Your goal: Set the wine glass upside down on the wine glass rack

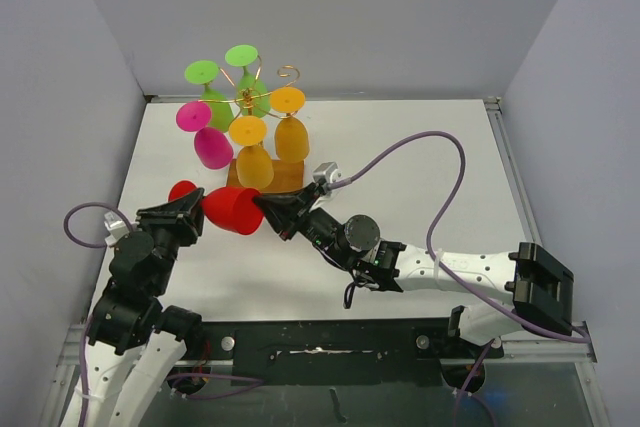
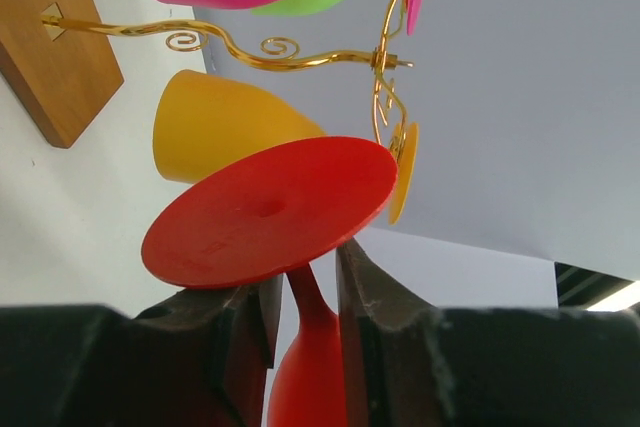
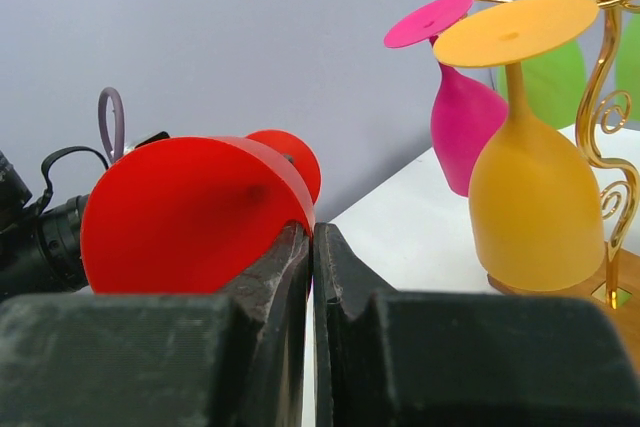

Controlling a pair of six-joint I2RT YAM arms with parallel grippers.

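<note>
Before the rack (image 1: pixel 288 179), the right gripper (image 1: pixel 263 202) is pinching the red glass's (image 1: pixel 232 209) rim, holding it sideways over the worktop (image 1: pixel 420 147). The left gripper (image 2: pixel 308 282) is straddling the stem (image 2: pixel 312 332); whether it is clamped, I cannot tell. It should be seating squarely before any release.

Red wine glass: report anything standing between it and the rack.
The red wine glass is held sideways just in front of the rack. Two orange glasses already hang on the rack's near side, between it and the scroll arm at the back right that looks empty. Nothing else visible blocks the way.
</note>
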